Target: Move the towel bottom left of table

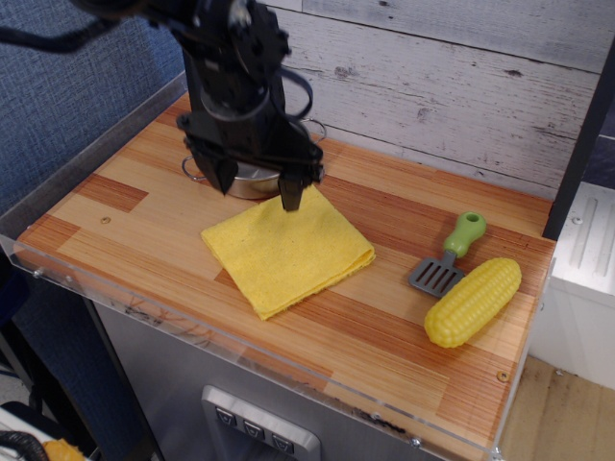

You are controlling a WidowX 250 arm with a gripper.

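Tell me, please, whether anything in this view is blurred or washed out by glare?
In the observation.image view, the towel, corn cob and spatula are sharp under soft, even light with faint shadows; only the arm and the gripper look smeared by motion; the table shows no strong glare.
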